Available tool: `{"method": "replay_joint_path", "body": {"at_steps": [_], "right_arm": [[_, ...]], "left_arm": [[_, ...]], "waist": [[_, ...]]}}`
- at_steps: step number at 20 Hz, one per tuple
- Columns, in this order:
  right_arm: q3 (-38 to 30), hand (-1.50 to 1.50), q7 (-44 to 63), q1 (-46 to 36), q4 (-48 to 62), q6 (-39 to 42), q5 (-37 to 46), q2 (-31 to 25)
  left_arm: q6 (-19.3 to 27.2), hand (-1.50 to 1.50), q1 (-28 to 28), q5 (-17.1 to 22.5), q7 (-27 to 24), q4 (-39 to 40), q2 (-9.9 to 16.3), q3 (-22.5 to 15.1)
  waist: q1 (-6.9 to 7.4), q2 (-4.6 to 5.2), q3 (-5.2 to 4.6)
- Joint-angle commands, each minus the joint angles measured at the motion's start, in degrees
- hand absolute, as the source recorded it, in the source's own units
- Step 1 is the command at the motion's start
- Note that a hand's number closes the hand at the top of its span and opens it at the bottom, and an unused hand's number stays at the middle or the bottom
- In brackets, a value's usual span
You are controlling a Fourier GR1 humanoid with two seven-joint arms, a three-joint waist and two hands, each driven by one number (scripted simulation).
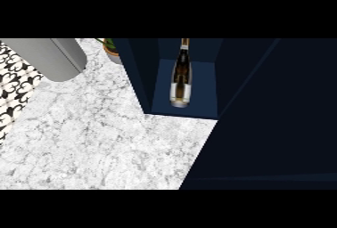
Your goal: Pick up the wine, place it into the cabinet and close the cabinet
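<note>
White-and-grey marbled stone is making up the bench (99, 142). On the shelf floor inside the dark blue cabinet (197, 107), the wine (181, 80) is sitting, its neck pointing toward the top of the view. The cabinet door (276, 124) is hanging open, covering the right side. A grey cylindrical object is showing at upper left; neither hand is showing, so I cannot tell the state of the fingers. A potted plant (110, 46) is peeking beside the cabinet.
</note>
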Motion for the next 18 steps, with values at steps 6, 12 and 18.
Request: {"method": "replay_joint_path", "body": {"at_steps": [6,12,18], "right_arm": [[1.98,1.50,-0.10,-5.20,7.72,-8.73,1.68,8.79],[-1.64,1.50,-0.24,-6.04,8.58,-7.79,2.34,8.80],[-6.71,1.50,0.52,-10.41,12.31,-7.52,2.08,8.87]], "left_arm": [[-1.49,1.50,-1.08,0.20,0.69,-0.04,0.16,-0.36],[-2.22,1.50,-1.43,-0.10,0.27,-0.35,-0.10,-0.58],[-3.26,1.50,-2.05,-0.26,0.69,-0.08,0.72,-0.35]], "waist": [[0.85,1.11,-0.17],[2.08,1.48,-0.28],[4.03,1.96,-0.30]]}}
